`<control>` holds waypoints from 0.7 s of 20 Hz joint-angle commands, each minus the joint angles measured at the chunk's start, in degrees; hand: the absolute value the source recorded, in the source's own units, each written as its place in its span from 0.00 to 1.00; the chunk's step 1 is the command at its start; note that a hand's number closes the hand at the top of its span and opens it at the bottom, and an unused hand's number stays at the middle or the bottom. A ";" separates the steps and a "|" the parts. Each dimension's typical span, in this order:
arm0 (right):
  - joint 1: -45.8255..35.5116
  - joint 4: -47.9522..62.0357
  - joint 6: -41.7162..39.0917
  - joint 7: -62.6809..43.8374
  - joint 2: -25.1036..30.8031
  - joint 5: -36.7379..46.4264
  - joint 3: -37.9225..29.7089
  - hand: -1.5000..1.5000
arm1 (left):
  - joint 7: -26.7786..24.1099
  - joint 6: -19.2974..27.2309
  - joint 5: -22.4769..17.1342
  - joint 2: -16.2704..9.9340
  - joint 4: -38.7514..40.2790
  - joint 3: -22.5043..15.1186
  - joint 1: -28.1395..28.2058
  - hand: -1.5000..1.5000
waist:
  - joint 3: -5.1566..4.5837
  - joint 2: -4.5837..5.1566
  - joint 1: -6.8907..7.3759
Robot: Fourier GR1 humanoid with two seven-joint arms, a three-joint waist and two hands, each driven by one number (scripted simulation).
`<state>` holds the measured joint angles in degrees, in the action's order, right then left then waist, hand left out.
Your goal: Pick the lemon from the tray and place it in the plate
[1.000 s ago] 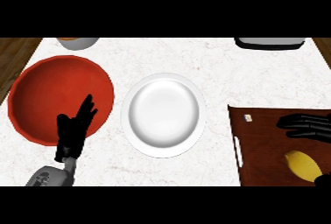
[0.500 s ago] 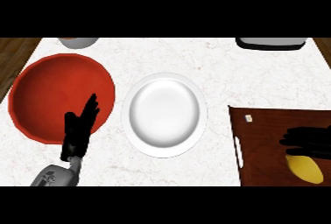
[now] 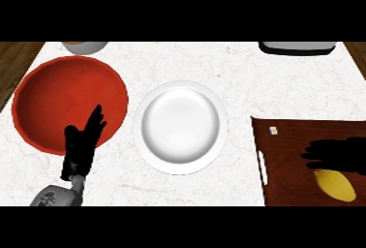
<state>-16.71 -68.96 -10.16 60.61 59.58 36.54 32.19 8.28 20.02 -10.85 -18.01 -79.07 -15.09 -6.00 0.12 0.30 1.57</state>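
Our right hand (image 3: 337, 155) shows as a black shape at the right edge of the view, over the dark brown tray (image 3: 286, 160). Its fingers point left, toward the middle of the counter, and they look spread and fairly straight, so we read this hand as open and holding nothing. Just below it, on the tray, lies the yellow lemon (image 3: 336, 185), an oval tilted toward the lower right. The hand's lower edge meets the lemon's upper end in the view; we cannot tell whether they touch.

The tray fills the lower right part of the view. A pale slot handle (image 3: 262, 167) runs along its left side, and a small pale tag (image 3: 273, 130) sits near its upper left corner.

Left of the tray, near the middle of the white marbled counter (image 3: 214, 68), lies the white plate (image 3: 181, 127), with nothing on it. It is close to the tray's left edge but apart from it.

Further left is a large red bowl (image 3: 68, 99), just beside the plate. Our left hand (image 3: 82, 143) rests at the bowl's lower right rim, fingers straight and pointing up, open, with the grey forearm (image 3: 53, 196) below it.

Along the counter's far edge, a grey bowl (image 3: 84, 46) shows at upper left and a dark and grey object (image 3: 297, 47) at upper right, both cut off.
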 commanded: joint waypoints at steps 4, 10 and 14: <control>-4.58 7.75 -1.31 10.31 -4.05 4.23 2.86 0.00 | 3.73 0.43 1.63 -0.54 -4.00 -0.08 1.08 0.50 | -0.04 -0.08 -0.13; -5.25 9.10 -0.89 10.09 -5.62 4.92 3.68 0.00 | 1.40 0.14 1.65 1.25 -0.55 2.29 0.31 0.50 | -0.10 -0.10 -0.89; -2.57 11.43 3.08 10.79 -7.35 5.60 4.36 0.00 | 2.35 0.20 2.79 1.45 -2.97 1.41 2.64 0.50 | -0.08 -0.18 -1.12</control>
<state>-19.87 -60.74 -6.83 61.84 53.36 41.66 36.68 10.28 19.33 -9.14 -17.84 -82.33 -13.51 -3.73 0.04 0.12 0.77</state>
